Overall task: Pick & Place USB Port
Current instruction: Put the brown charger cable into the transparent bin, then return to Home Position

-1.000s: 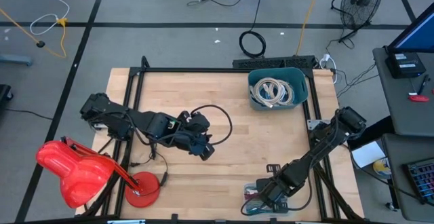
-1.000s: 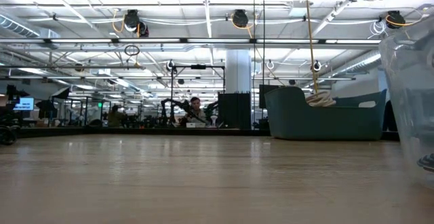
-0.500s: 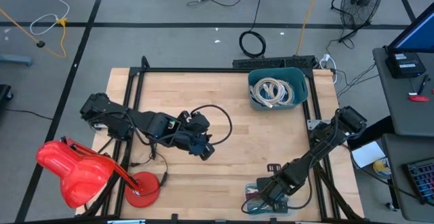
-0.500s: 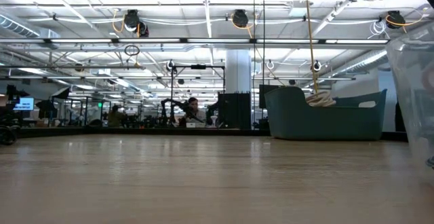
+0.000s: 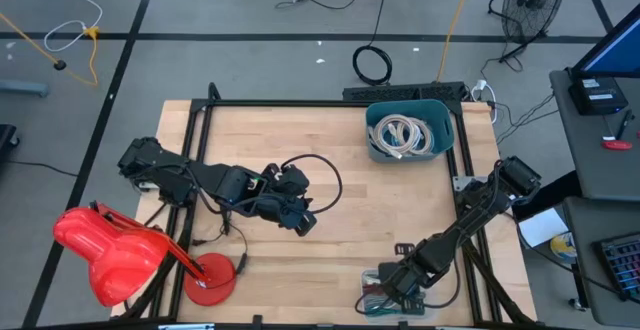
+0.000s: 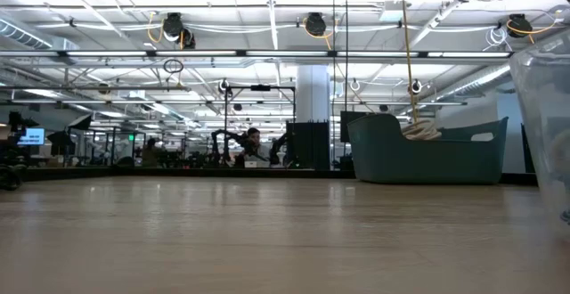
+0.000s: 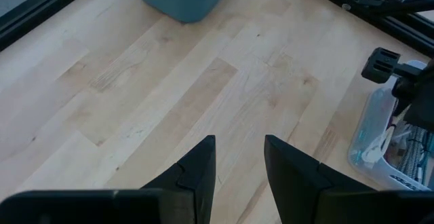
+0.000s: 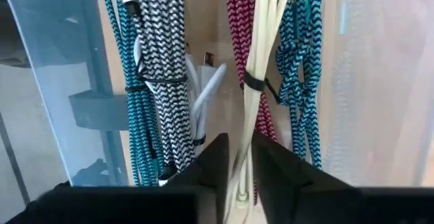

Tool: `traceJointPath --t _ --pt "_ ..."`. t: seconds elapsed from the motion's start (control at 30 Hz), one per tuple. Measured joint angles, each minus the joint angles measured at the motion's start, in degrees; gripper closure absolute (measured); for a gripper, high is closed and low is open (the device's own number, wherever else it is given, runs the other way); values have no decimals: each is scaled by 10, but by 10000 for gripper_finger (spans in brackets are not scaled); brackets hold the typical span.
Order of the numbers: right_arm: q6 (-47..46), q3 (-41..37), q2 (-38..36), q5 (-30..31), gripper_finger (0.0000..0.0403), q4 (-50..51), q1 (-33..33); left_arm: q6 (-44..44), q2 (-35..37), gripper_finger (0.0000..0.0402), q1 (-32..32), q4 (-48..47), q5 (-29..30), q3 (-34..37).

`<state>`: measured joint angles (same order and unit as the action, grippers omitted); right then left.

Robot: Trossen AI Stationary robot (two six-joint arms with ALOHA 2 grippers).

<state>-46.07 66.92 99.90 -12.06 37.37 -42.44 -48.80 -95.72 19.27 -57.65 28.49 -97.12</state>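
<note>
Reaching down into the clear bin [image 5: 392, 298] at the table's [image 5: 340, 200] near edge, the right gripper [image 8: 236, 161] has its fingers slightly apart around a white cable [image 8: 256, 68] among bundled USB cables [image 8: 157, 68]; the left gripper [image 7: 239, 163] hovers mid-table, fingers apart, empty; the teal bin [image 5: 410, 130] holds coiled cables.

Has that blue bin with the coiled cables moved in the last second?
No. The blue bin sits in the same spot against the table's black frame.
</note>
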Motion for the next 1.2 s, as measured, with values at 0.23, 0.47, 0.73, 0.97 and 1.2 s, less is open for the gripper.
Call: traceJointPath --t 0.23,0.47,0.73,0.97,1.2 --pt "-12 14 -17 -1 272 0 2 0 0 273 0 0 0 0" --pt "-14 26 -39 3 224 -40 15 0 0 273 0 0 0 0" --pt "-19 26 -82 24 217 -128 47 5 0 273 0 8 1 0" --pt "-2 26 -141 63 228 -168 83 14 0 273 0 8 1 0" --pt "70 27 -205 168 239 -178 113 26 1 273 -7 8 1 0"
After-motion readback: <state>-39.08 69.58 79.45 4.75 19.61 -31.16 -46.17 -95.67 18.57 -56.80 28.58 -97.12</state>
